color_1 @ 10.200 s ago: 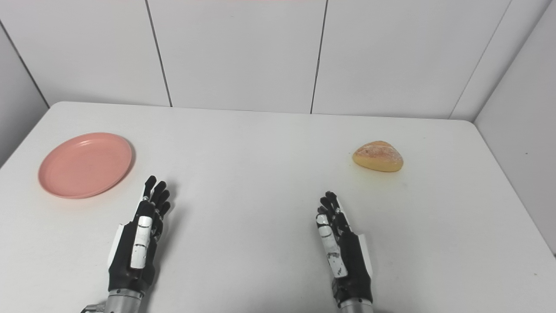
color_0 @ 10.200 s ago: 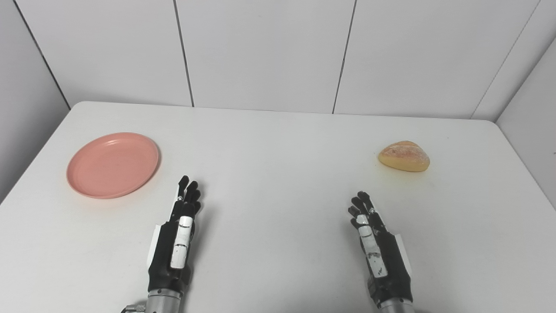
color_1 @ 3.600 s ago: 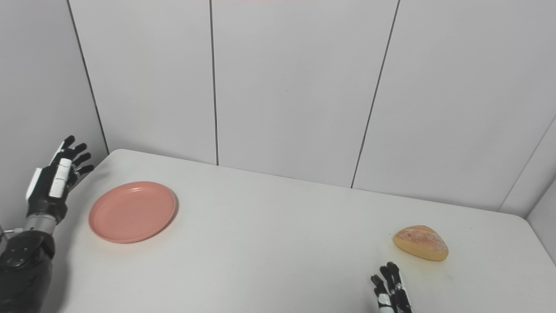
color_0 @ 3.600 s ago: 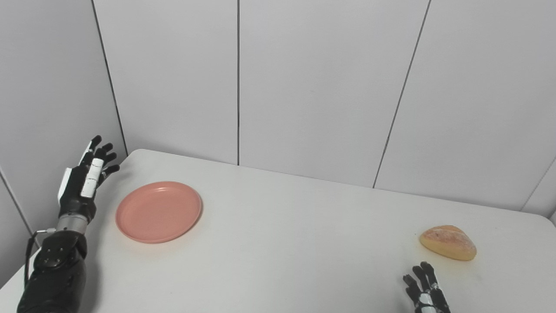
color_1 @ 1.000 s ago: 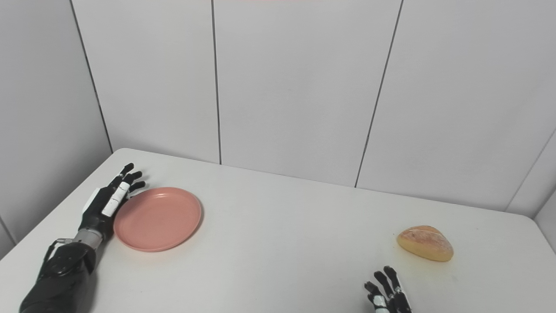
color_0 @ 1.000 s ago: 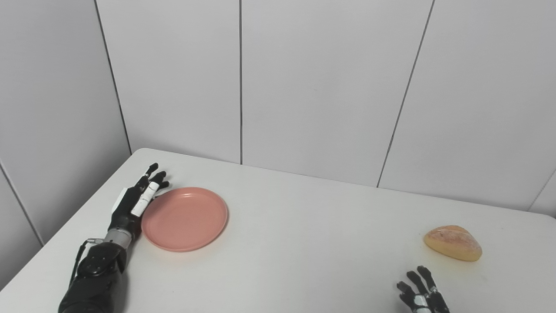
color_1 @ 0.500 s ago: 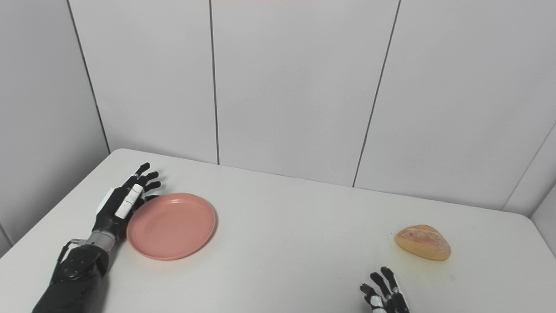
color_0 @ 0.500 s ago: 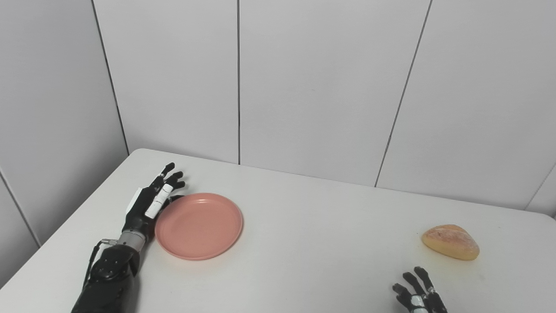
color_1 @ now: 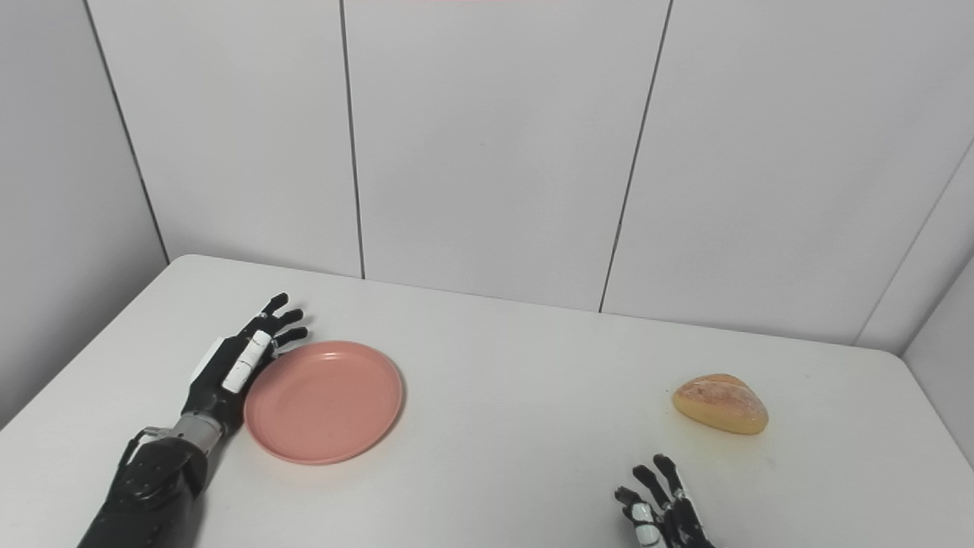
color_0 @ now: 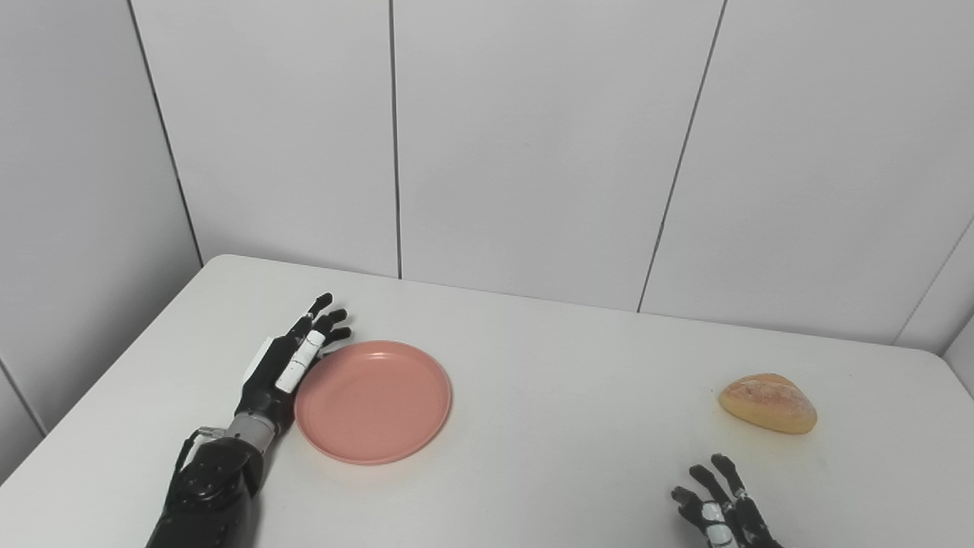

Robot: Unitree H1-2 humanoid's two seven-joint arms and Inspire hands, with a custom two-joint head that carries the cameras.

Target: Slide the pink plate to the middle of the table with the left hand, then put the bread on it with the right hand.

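Note:
A round pink plate (color_0: 373,401) lies flat on the white table (color_0: 533,396), left of the middle. My left hand (color_0: 288,367) rests open on edge against the plate's left rim, fingers stretched toward the back wall. The bread (color_0: 768,403), a golden-brown roll, sits at the right side of the table. My right hand (color_0: 721,509) is open at the bottom edge of the picture, just in front and left of the bread, partly cut off. In the right eye view the plate (color_1: 323,401), left hand (color_1: 236,367) and bread (color_1: 720,404) appear the same way.
White wall panels close off the back and both sides. The left table edge runs close behind my left forearm (color_0: 205,495). Bare tabletop lies between the plate and the bread.
My left hand has pushed the plate to the right, toward the table's middle, staying against its left rim. The camera has shifted slightly. The bread and right hand stay in place.

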